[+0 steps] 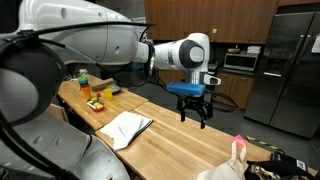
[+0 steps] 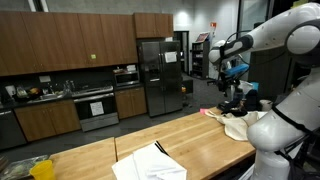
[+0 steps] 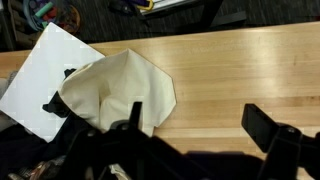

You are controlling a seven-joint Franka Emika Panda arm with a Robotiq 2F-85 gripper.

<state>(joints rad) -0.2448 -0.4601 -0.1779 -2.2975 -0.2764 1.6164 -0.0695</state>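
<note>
Pale butcher-block worktop [image 3: 230, 70] fills the wrist view, in a kitchen of dark wooden cabinets; nearest, the black two-fingered gripper [image 1: 194, 115] hangs above the wood with its fingers [image 3: 265, 125] spread wide and nothing between them; just beyond and off to one side, a limp cream cloth [image 3: 115, 88] lies bunched on a flat white sheet [image 3: 35, 85] close to the worktop's long edge, one corner of the sheet appearing to reach that edge; at the far corner in an exterior view stand a green container [image 1: 83, 79] and small yellow and orange items [image 1: 96, 101], well apart from the gripper; farthest, a stainless-steel refrigerator [image 2: 152, 75] stands by the back wall.

As I judge it, the cloth sits off the gripper's centre line, so a straight descent would likely close on bare wood; a pinch on the cloth may catch the loose sheet beneath and drag it over the edge; too deep a descent could scrape the wood.

No brand, label or writing can be read; everything is too small or blurred.
</note>
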